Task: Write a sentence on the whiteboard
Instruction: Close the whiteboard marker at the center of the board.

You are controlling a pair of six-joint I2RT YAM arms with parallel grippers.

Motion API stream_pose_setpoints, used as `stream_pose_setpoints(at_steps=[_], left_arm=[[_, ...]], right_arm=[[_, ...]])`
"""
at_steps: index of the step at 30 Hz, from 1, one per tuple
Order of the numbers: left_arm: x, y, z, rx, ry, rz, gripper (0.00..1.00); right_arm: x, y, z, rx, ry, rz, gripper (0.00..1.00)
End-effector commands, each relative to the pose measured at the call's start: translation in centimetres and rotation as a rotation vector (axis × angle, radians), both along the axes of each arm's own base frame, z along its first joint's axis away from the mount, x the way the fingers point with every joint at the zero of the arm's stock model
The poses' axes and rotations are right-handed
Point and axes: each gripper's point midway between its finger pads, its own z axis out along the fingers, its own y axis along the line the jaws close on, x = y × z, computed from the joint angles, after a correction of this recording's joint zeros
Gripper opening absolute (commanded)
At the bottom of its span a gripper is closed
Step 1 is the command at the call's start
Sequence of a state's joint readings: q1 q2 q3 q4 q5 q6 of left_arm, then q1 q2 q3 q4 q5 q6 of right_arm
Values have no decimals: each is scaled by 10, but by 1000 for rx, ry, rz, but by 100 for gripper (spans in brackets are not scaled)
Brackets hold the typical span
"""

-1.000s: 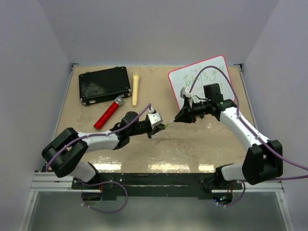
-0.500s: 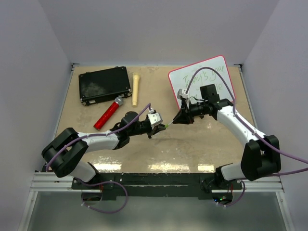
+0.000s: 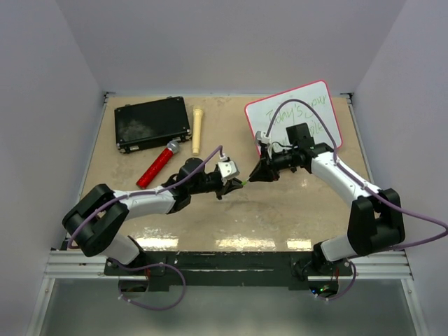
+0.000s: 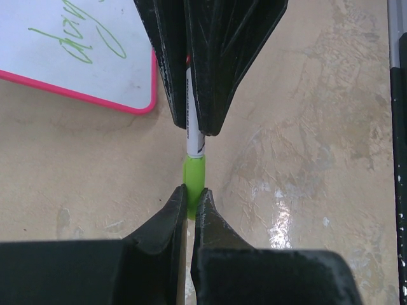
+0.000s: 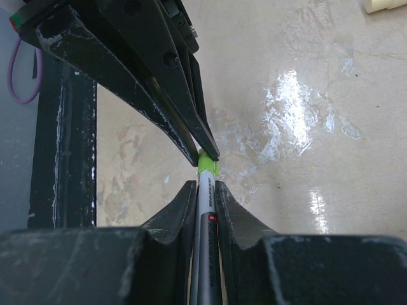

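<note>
While the sentence (image 4: 86,38) sits on the whiteboard (image 3: 260,120), off its near corner my right gripper (image 5: 205,185) clamps the marker barrel (image 5: 206,219), my left gripper (image 4: 189,196) its green cap (image 4: 194,173). Light, stiff, slick, I judge: hold near the joint.

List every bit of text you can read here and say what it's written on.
"Today's" plus a word like "your": green handwriting, first line of the sentence on the whiteboard.
Second line: partly hidden, not readable.
Print on the marker barrel: too small to read.
Nothing readable on the black case.
</note>
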State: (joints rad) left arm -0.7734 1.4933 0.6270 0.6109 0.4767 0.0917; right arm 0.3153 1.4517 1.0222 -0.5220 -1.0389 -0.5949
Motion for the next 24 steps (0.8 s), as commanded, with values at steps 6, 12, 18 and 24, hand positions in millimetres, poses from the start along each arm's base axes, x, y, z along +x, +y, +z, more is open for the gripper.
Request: stream_pose_setpoints(at_steps=[6, 12, 18, 24], left_arm=[[16, -32, 132, -292, -226, -60, 0], [8, -52, 183, -398, -290, -113, 0], [6, -49, 180, -372, -274, -91, 0], [-12, -4, 108, -176, -109, 19, 40]], right_arm=[[-7, 14, -17, -6, 74, 52, 0], [-9, 19, -21, 21, 122, 70, 0], [-9, 18, -20, 18, 118, 66, 0], [-3, 8, -10, 4, 45, 19, 0]])
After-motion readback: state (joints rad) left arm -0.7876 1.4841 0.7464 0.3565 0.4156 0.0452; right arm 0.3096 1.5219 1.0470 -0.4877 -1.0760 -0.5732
